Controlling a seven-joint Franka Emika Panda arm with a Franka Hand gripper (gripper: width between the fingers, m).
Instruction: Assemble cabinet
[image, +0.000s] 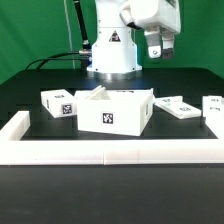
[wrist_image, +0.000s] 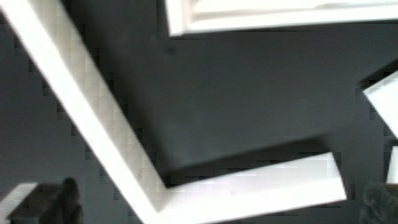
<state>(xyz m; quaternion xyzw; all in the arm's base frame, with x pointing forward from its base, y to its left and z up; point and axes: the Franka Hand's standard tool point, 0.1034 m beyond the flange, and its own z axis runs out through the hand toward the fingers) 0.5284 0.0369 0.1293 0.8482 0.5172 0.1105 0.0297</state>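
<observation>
Exterior view: claw (image: 153, 52) high, apart from cabinet body (image: 115, 112); wrist view: seemingly rail (wrist_image: 102, 100).

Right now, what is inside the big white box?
The big white box is open on top. Only its inner walls show. A white piece pokes up at its far corner, inside or behind, unclear. The front wall hides the bottom.

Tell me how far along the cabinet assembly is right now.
Early stage. Done: nothing looks joined. The cabinet body sits open-topped behind the border rail. I cannot tell whether the white piece at its top edge is fitted. In hand: nothing. The gripper hangs raised, open and empty. Left: the small block, a flat panel and a far panel lie loose beside the body.
</observation>
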